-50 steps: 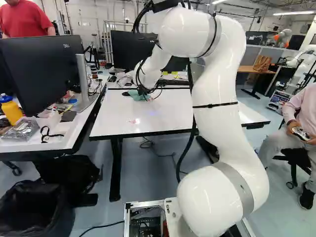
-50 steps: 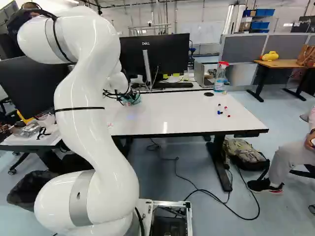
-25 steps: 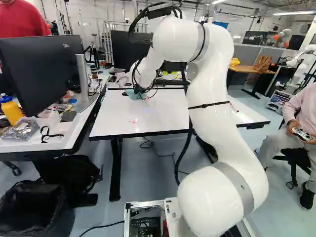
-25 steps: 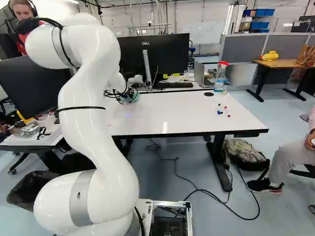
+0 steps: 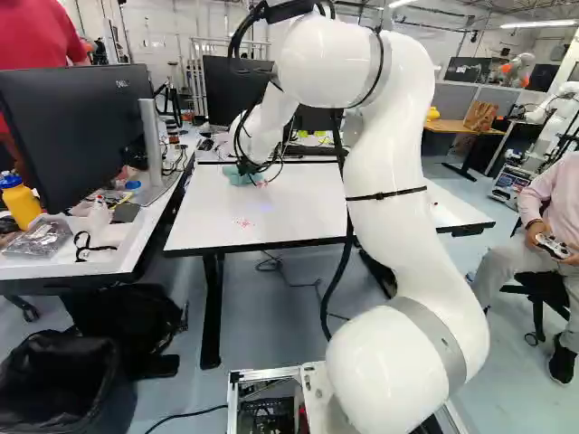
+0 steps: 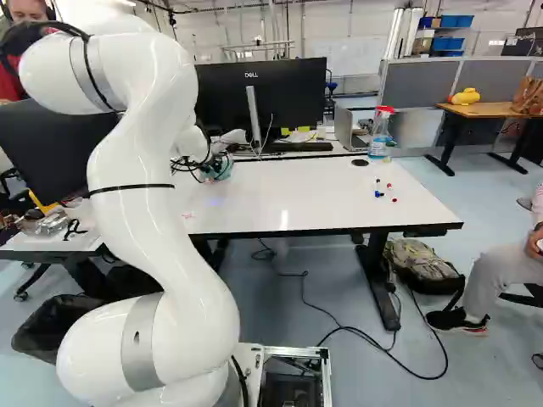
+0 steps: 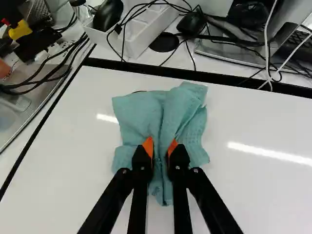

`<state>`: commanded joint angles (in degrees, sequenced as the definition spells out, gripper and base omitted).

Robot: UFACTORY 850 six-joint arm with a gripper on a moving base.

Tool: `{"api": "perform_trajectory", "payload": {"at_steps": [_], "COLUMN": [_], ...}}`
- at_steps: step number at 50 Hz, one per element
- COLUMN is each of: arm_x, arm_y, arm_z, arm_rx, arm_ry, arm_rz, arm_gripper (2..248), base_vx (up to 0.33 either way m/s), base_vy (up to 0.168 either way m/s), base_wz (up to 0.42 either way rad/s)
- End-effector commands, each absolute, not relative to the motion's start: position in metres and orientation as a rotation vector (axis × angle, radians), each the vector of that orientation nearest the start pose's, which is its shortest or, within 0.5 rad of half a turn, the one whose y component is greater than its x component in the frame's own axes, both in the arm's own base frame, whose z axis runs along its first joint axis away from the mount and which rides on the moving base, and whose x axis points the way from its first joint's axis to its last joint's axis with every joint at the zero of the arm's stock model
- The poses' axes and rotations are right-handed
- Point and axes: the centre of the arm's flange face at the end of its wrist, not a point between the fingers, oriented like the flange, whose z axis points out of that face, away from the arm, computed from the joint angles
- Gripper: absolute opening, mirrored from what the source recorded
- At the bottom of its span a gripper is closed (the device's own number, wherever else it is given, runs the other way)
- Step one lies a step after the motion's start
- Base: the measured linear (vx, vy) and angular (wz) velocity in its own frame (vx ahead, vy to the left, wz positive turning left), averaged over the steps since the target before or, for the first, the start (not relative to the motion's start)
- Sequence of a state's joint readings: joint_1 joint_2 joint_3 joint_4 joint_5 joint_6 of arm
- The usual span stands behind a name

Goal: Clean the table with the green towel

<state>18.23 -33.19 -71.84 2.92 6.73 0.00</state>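
Right now the green towel (image 7: 134, 114) lies directly at the claw (image 7: 160, 147), bunched between its orange pads, so the claw is clamped on it with cloth spreading to both sides and ahead. The pinched folds run roughly in line with the claw's reach, and the towel sits near the far left corner of the surface (image 6: 322, 203). What the coming wipe turns on is the red scribble (image 5: 243, 222): it lies on the base's side of the towel, between it and the near edge. I judge wiping to be the step in hand, and a stroke drawn back toward the near edge should carry the cloth over that mark.

Well apart, toward the right edge, are small red and blue pieces (image 6: 379, 193); the spray bottle (image 6: 379, 134) stands by the far right corner. Past the far edge are a monitor (image 6: 293, 93) and a white tray (image 7: 141, 36), with dark cables (image 7: 124, 27) reaching close to that edge. Pushing farther out could snag them, while the way back toward the scribble looks unobstructed.
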Motion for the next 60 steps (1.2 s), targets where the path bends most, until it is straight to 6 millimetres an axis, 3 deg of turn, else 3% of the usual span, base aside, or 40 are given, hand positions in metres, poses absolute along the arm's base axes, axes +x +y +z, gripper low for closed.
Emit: {"api": "perform_trajectory", "payload": {"at_steps": [15, 33, 50, 60], "arm_x": [0.6, 0.571, 0.569, 0.563], "arm_y": [0.205, 0.188, 0.187, 0.176], "arm_z": [0.391, 0.394, 0.402, 0.415], "arm_rx": [-2.764, -2.786, -2.778, -2.775], "arm_ry": [-0.386, -0.373, -0.371, -0.35], "arm_rz": [-1.114, -1.085, -1.1, -1.123], "arm_gripper": [51, 51, 51, 51], "base_vx": [0.0, 0.0, 0.0, 0.0], "base_vy": [0.0, 0.0, 0.0, 0.0], "base_wz": [0.0, 0.0, 0.0, 0.0]}}
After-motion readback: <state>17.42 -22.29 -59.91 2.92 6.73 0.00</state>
